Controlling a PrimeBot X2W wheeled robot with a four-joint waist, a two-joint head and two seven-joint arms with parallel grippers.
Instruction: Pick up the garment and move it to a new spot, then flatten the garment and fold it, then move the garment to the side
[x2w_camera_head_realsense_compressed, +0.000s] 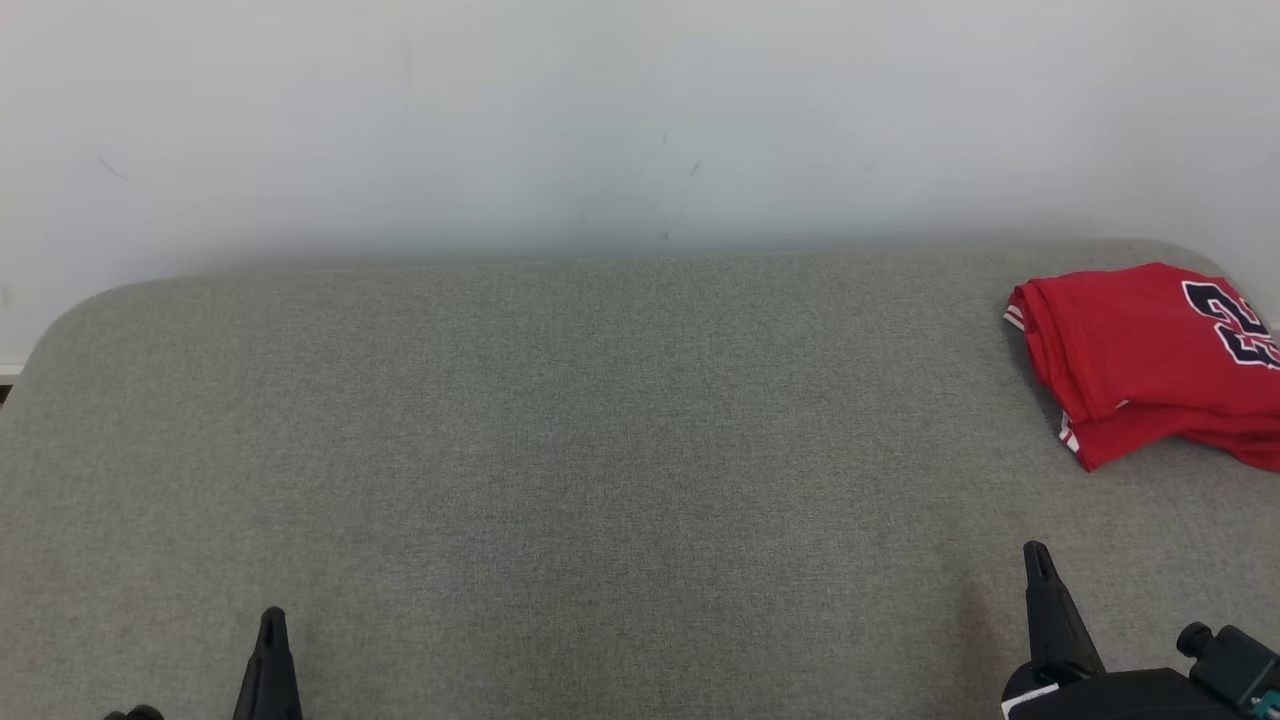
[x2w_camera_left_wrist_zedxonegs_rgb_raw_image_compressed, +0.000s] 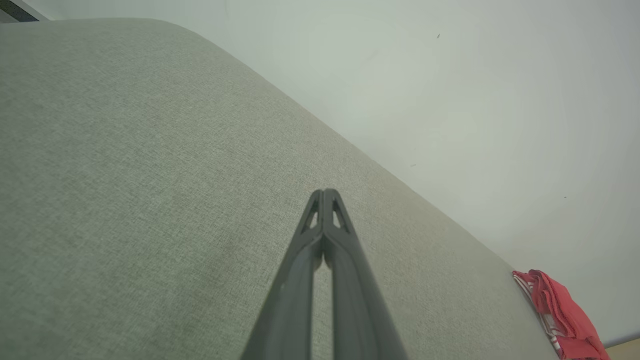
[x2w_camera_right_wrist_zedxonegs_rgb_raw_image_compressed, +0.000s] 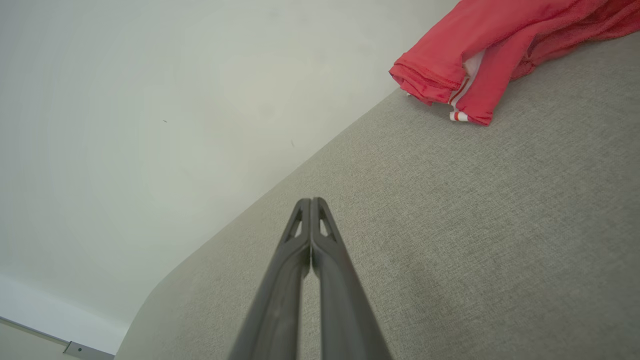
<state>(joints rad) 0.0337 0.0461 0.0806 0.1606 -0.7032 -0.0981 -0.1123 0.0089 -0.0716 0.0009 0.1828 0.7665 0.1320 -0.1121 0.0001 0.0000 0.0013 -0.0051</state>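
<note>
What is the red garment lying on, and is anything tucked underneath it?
The red garment lies folded on the grey fabric surface, near its far right corner. Its own stacked layers show at the edge; whatever lies beneath them is covered.

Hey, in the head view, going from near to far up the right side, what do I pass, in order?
Right gripper with two long dark fingers, shut → grey woven upholstered surface → folded red jersey garment with a dark number → plain white wall.
</note>
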